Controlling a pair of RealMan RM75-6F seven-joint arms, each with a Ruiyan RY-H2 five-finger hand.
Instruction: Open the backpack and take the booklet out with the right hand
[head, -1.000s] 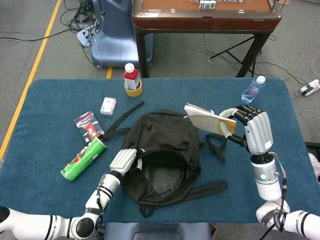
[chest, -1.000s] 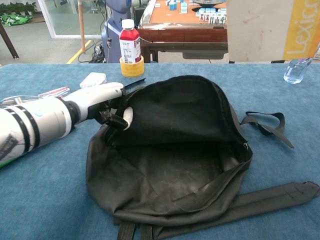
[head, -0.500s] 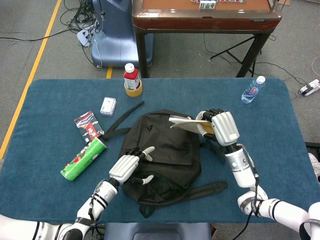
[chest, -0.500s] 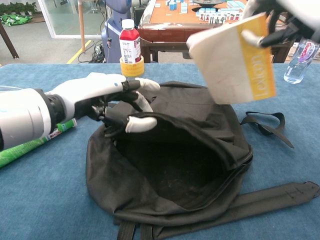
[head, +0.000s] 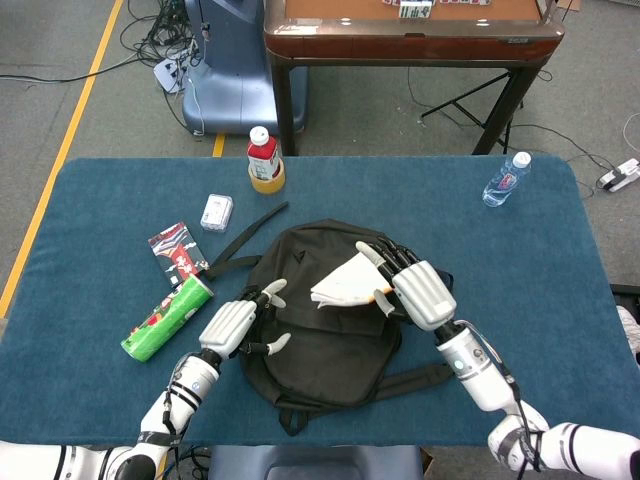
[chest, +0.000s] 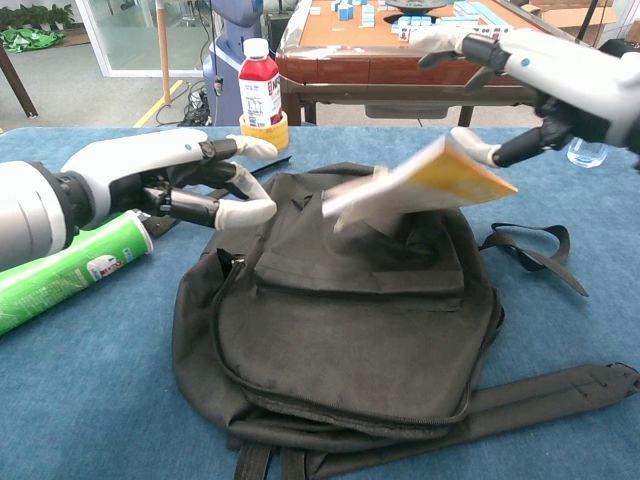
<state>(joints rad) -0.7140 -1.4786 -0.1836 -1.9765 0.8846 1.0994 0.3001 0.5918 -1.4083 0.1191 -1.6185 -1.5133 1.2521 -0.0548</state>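
While the black fabric backpack (head: 325, 315) lies flat and slack on the blue felt-like table (head: 520, 290), its flap down and its zip line curving round the lower edge, the right hand (head: 415, 285) has let go of the booklet (head: 348, 285) over the bag's upper part. In the chest view the booklet (chest: 415, 185) is motion-blurred, a thin soft-cover wedge with a yellow face and white page edges, tilted, its lower end just at the bag's cloth; the thumb (chest: 478, 150) is near its top while the other fingers (chest: 445, 38) spread above. The left hand (head: 235, 325), grey-white hard shell with pale fingertips, hovers at the bag's left edge with fingers apart and lightly curled, gripping nothing. Webbing straps (head: 410, 380) trail from the bag. Left of it lies a glossy green cylindrical can (head: 167, 318) on its side, a crinkled snack packet (head: 177, 250), and a small white box (head: 216, 211). A white-capped juice bottle (head: 264, 160) stands at the far edge; a clear plastic water bottle (head: 506, 180) stands far right.
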